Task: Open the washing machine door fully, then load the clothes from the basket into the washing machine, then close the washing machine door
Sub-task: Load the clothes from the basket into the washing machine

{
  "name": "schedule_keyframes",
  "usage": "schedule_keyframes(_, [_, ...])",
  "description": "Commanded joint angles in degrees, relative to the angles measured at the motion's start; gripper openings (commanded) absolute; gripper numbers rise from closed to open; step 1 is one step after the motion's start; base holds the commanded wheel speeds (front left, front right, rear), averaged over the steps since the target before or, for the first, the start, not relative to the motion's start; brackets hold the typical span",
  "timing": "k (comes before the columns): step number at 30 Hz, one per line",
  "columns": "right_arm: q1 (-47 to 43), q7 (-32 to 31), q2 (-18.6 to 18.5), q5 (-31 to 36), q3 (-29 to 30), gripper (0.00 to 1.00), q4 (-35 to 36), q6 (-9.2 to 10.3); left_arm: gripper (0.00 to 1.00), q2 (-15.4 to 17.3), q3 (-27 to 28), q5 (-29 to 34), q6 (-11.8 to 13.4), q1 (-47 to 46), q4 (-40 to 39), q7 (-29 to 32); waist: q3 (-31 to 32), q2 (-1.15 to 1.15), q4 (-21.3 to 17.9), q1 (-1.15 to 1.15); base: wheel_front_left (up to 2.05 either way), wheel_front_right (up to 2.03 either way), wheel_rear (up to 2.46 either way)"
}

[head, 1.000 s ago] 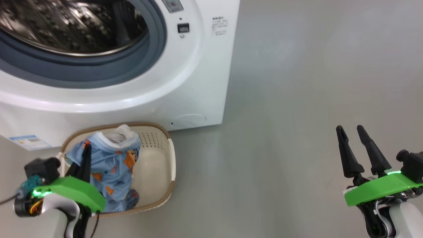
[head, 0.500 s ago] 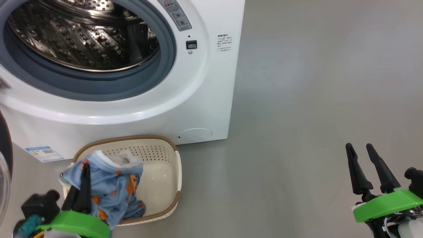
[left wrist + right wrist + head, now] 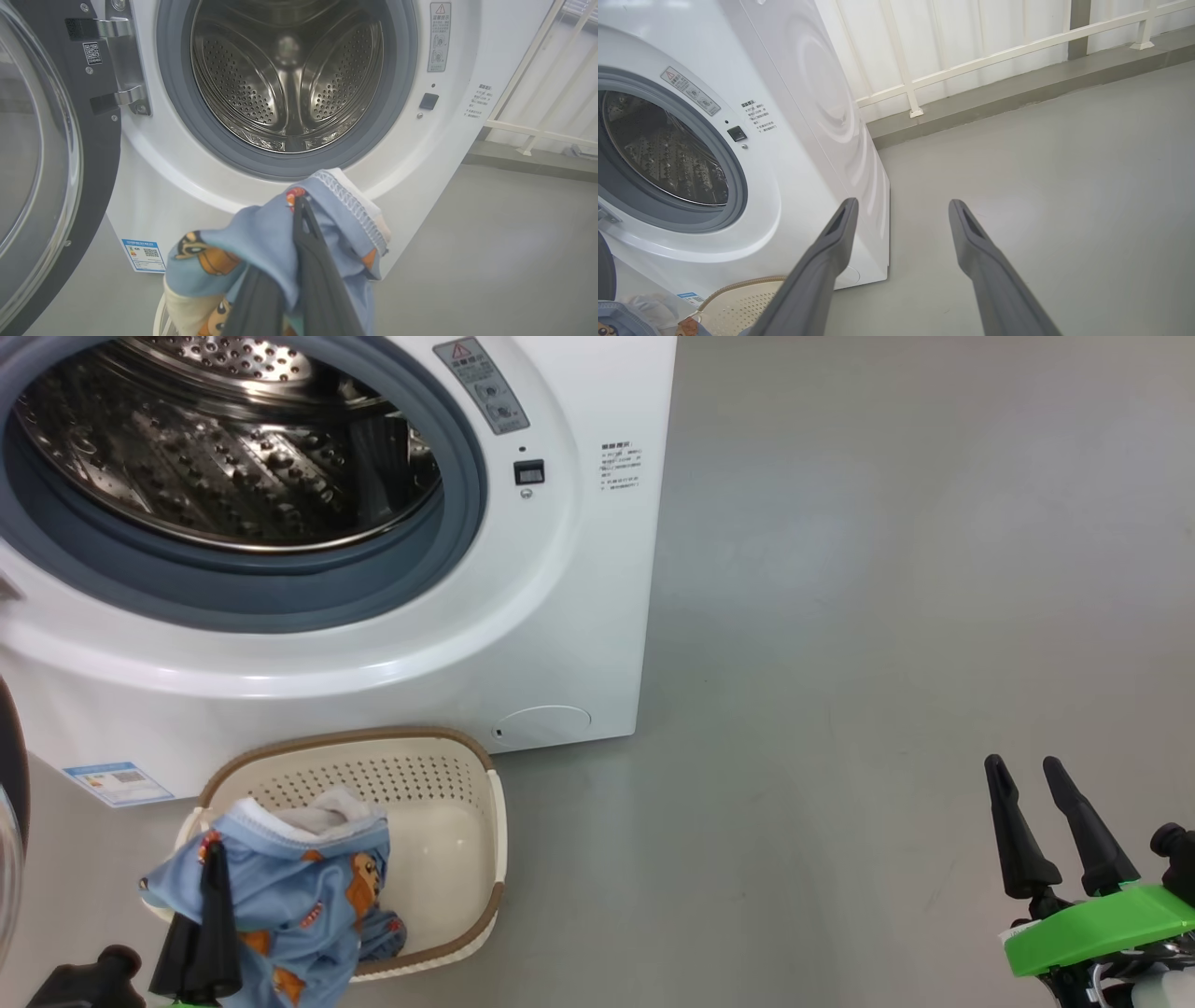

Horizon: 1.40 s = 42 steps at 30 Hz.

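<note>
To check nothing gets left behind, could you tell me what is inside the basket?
The clothes, pinched by the left fingers, hang into the basket's left side; its right side is bare. The floor beneath them is covered.

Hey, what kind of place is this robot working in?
Likely a laundry corner in a lab or test space: a washing machine stands alone on bare grey floor, a basket with clothes sits before it, and a white railing lines the wall.

The smooth grey floor (image 3: 840, 663) carries the white washing machine (image 3: 569, 616). The cream basket (image 3: 420, 775) stands on the floor too, just before the machine's front.
</note>
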State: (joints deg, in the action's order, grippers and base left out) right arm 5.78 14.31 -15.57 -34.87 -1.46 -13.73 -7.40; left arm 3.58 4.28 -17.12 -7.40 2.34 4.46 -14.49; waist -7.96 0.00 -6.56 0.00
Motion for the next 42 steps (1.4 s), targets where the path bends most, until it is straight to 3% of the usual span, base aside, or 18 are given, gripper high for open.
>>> schedule_keyframes(1, [-0.71,0.69,-0.93,0.66,-0.9,1.0,1.5,-0.09,0.0,0.46,2.19,0.88,-0.07,-0.64,-1.94,-0.51,-0.12,0.0,0.03,0.0,0.0,0.0,0.0])
schedule_keyframes(12, [-0.03,0.69,-0.42,0.67,-0.73,1.0,2.1,-0.09,0.0,0.55,1.46,1.85,-0.08,-5.62,-1.48,-0.51,-2.58,0.0,-0.18,0.0,0.0,0.0,0.0])
schedule_keyframes(22, [3.5,0.69,0.94,0.35,-1.57,1.0,2.77,-0.09,0.0,4.36,1.67,3.95,-0.08,-25.03,2.19,-0.51,-9.08,0.0,-1.59,0.0,0.0,0.0,0.0])
schedule_keyframes(31, [8.0,0.69,2.89,-0.05,-3.46,1.0,3.48,-0.09,0.0,9.43,2.44,2.22,-0.08,-46.5,20.65,-0.51,-16.76,0.0,-5.01,0.0,0.0,0.0,0.0])
schedule_keyframes(42, [11.78,0.69,4.88,-0.55,-4.41,1.0,4.12,-0.09,0.0,14.04,0.75,4.6,-0.04,-64.39,42.99,-0.5,-24.05,0.0,-8.8,0.0,0.0,0.0,0.0])
